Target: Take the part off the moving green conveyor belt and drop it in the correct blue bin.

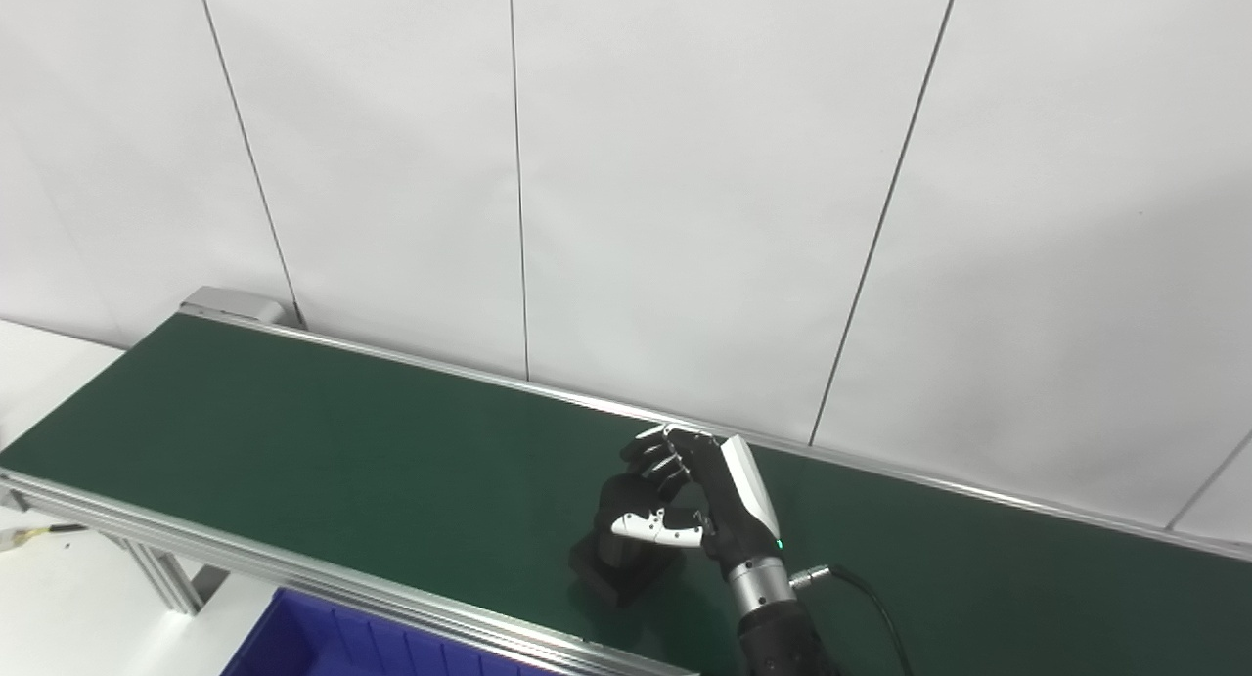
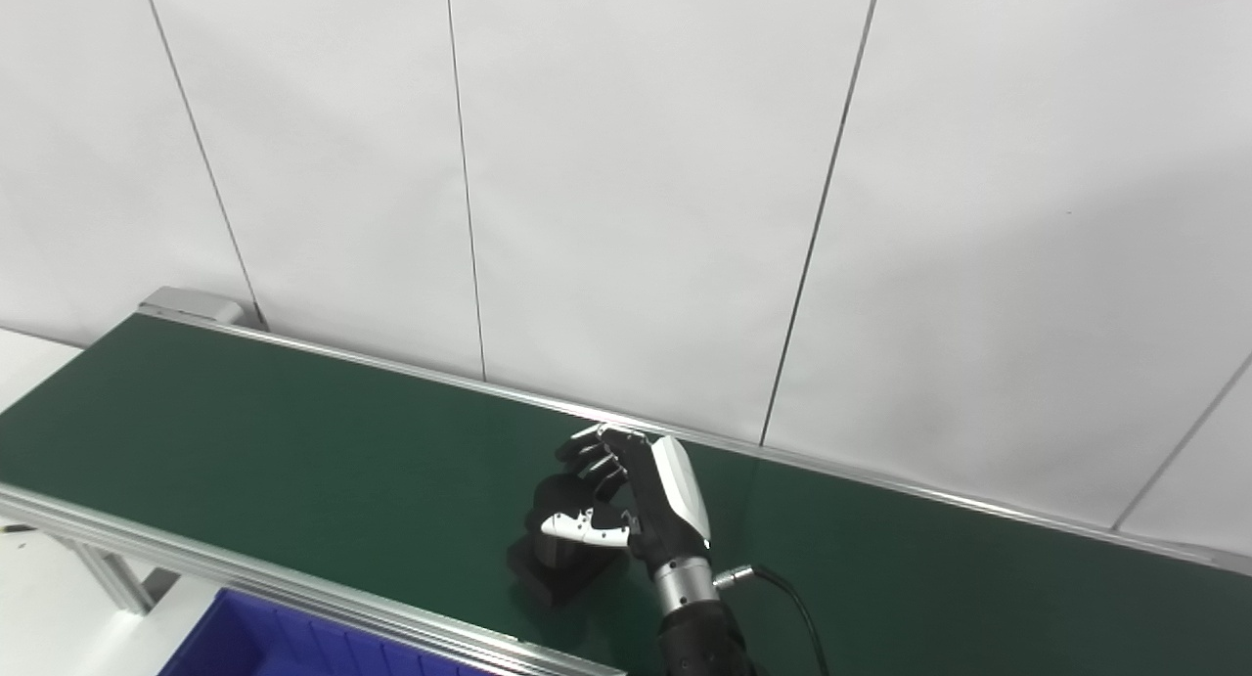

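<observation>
Part (image 1: 626, 559), black and blocky, sits within right hand (image 1: 699, 505).

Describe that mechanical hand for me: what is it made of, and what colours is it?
Only the right hand shows. It is mostly black, with jointed fingers carrying silvery metal links, a glossy white cover plate along its back and a white thumb. A small green light glows near the wrist, where a ribbed silver metal cuff meets the black forearm. A black cable plugs in through a silver connector.
</observation>
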Motion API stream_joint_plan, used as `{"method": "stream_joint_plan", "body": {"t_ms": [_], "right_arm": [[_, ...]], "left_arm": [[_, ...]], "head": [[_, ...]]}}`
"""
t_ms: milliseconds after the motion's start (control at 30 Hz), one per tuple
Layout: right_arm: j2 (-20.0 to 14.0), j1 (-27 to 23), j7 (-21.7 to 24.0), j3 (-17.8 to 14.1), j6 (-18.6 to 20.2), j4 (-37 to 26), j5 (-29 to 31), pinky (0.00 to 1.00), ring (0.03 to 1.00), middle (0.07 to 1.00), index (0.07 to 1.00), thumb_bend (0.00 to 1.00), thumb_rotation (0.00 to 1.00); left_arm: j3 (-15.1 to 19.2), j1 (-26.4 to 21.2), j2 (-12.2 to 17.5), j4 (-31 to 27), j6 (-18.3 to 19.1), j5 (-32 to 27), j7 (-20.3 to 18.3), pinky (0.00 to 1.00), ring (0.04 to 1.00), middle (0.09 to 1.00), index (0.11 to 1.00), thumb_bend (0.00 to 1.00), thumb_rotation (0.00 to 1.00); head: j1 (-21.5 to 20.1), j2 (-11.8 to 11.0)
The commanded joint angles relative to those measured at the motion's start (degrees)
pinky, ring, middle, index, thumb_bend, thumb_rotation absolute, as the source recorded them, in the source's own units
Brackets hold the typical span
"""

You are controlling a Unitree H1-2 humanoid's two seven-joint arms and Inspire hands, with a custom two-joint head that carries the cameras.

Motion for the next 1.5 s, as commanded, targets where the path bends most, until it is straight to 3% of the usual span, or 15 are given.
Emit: {"method": "stream_joint_plan", "body": {"t_ms": [0, 433, 900, 1167, 1467], "right_arm": [[1.30, -1.78, -1.01, -0.42, -3.48, -2.44, 0.48, 0.36, 0.439, 0.528, 0.524, 0.50, 0.00], [-1.10, 0.92, 0.53, -2.82, -0.46, -14.03, 1.32, 0.37, 0.441, 0.514, 0.525, 0.50, 0.00], [-5.29, 6.39, 7.26, -7.69, 12.94, -35.95, 3.67, 0.37, 0.435, 0.507, 0.536, 0.50, 0.00], [-8.67, 8.92, 9.72, -9.24, 19.64, -46.17, 1.91, 0.36, 0.440, 0.492, 0.546, 0.50, 0.00], [-10.76, 14.77, 12.74, -11.03, 21.72, -54.18, 6.26, 0.36, 0.436, 0.496, 0.545, 0.50, 0.00]], "left_arm": [[-0.95, 0.27, -1.55, -1.47, -0.43, -1.07, -0.49, 0.69, 0.732, 0.770, 0.821, 0.44, 0.56], [-0.58, -0.17, -0.97, -1.00, -0.93, -2.22, -1.00, 0.69, 0.729, 0.771, 0.820, 0.46, 0.57], [0.14, -0.12, 0.29, -1.61, -0.95, -2.87, -1.98, 0.66, 0.738, 0.775, 0.822, 0.45, 0.58], [0.49, 0.62, 0.89, -3.18, -0.56, -3.21, -2.21, 0.66, 0.743, 0.784, 0.822, 0.46, 0.61], [1.17, 1.67, 2.25, -6.83, 1.70, -4.31, -3.22, 0.64, 0.742, 0.782, 0.827, 0.42, 0.61]], "head": [[-0.17, 0.10], [-2.14, -0.15], [-4.54, -0.03], [-7.95, 0.82], [-15.50, 3.72]]}}
